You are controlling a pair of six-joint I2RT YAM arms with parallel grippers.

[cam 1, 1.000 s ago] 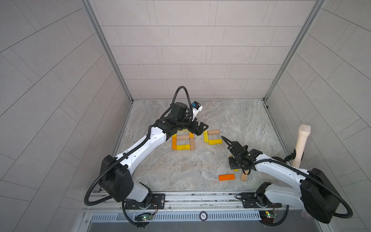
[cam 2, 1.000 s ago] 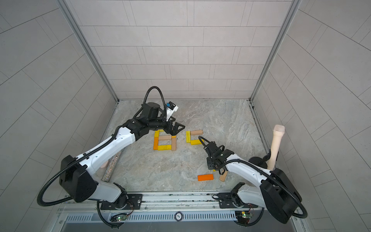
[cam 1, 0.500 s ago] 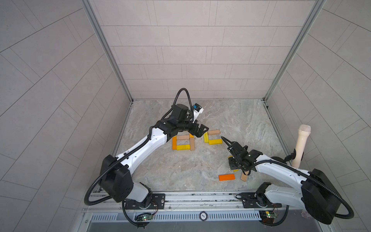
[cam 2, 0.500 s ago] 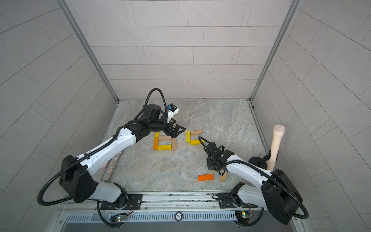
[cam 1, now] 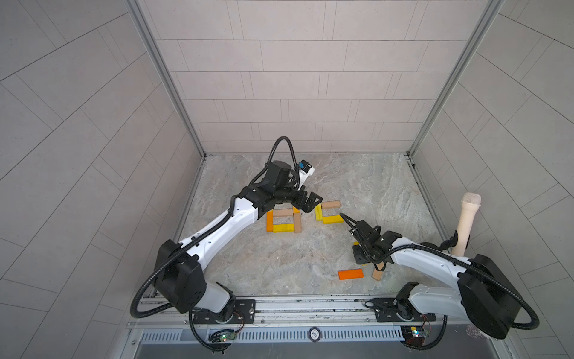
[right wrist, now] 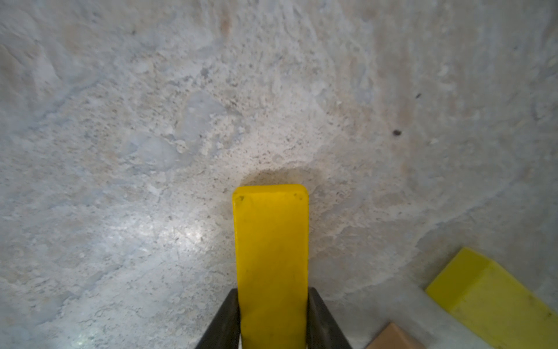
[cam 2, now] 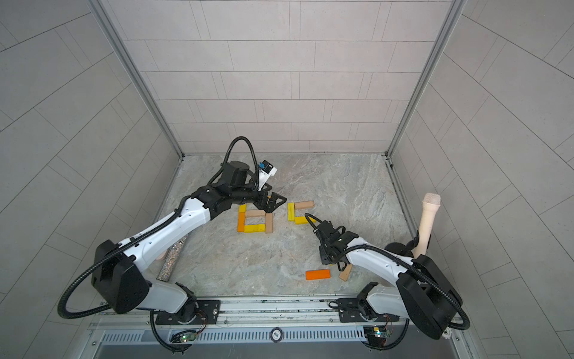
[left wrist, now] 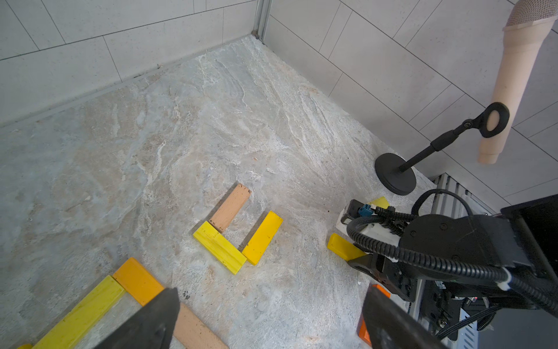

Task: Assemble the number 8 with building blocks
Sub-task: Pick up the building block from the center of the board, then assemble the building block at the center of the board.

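Reaching long and low from the near-left base, the left arm (cam 1: 230, 223) stretches to floor centre with its wrist turned down. The left gripper (cam 1: 311, 203) hangs over the far side of the number 8 (cam 1: 282, 228), jaws spread wide, nothing between. The left wrist view agrees: fingers (left wrist: 151, 320) far apart, bare stone floor (left wrist: 211, 121) between them.

The right arm (cam 1: 428, 259) is folded shorter, forearm running toward centre, wrist bent straight down. From above its jaws sit hidden under the wrist; only a cable loop (cam 1: 346, 219) shows. The right wrist view alone settles the grip: right gripper (right wrist: 271, 291) narrow, clamped on the long sides of a yellow bar (right wrist: 271, 241), free end close over the floor; contact cannot be told.

The number 8 is fully built. Its near loop is closed by orange, yellow and two tan bars; the farther bars lie partly under the left wrist. Just beside it lies a three-bar C (cam 1: 319, 214), two yellow and one tan.

A loose orange bar (cam 1: 351, 274) and a tan bar (cam 1: 376, 274) lie by the right forearm.

Only in a top view: a glittery cylinder (cam 2: 172, 261) beside the left arm. Both top views show the cream microphone-shaped cylinder (cam 1: 466, 223) at the right wall; the left wrist view adds its black stand (left wrist: 395, 178).
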